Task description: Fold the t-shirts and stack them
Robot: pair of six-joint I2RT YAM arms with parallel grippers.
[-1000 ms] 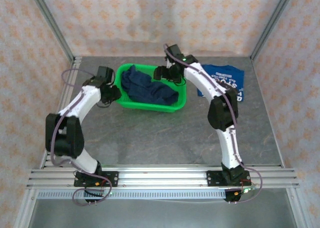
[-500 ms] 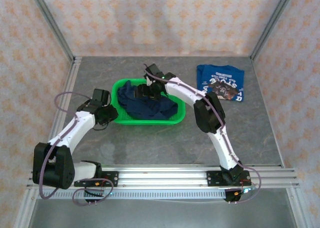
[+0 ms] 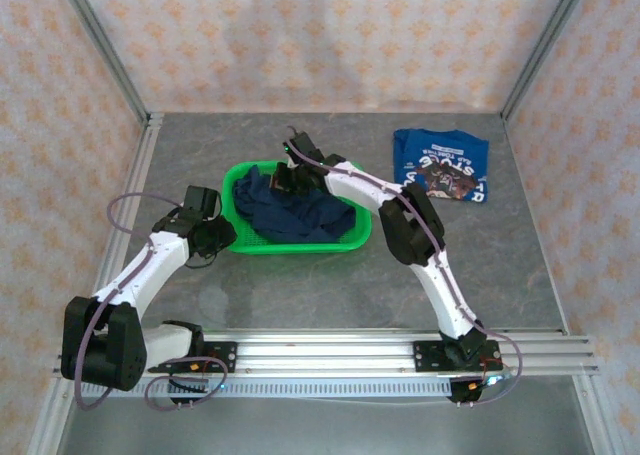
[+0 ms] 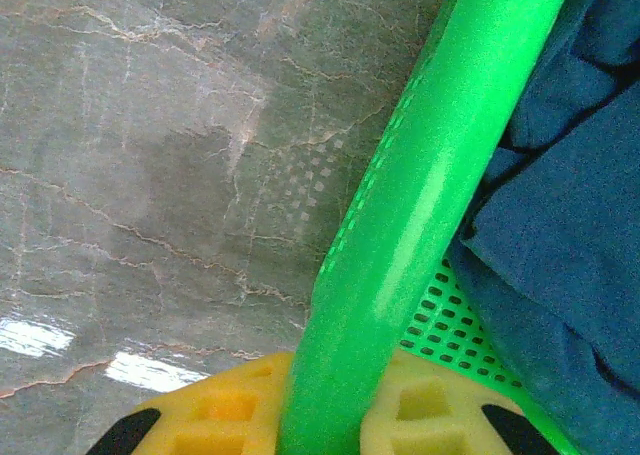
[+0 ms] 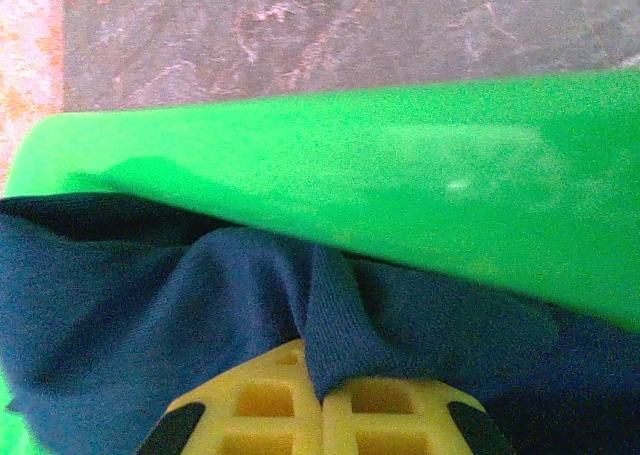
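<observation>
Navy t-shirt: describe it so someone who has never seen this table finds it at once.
On the grey stone-look table, find the green mesh basket left of centre. The navy t-shirt is the crumpled dark cloth heaped inside it. Unlike the brighter blue tee lying flat at the far right, it is plain, with no lettering or print.

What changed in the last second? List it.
The right gripper swung left and down into the basket and shut on the navy shirt. The left gripper, clamped on the basket's left rim, pulled the basket nearer. The printed blue shirt stayed put at the far right.
</observation>
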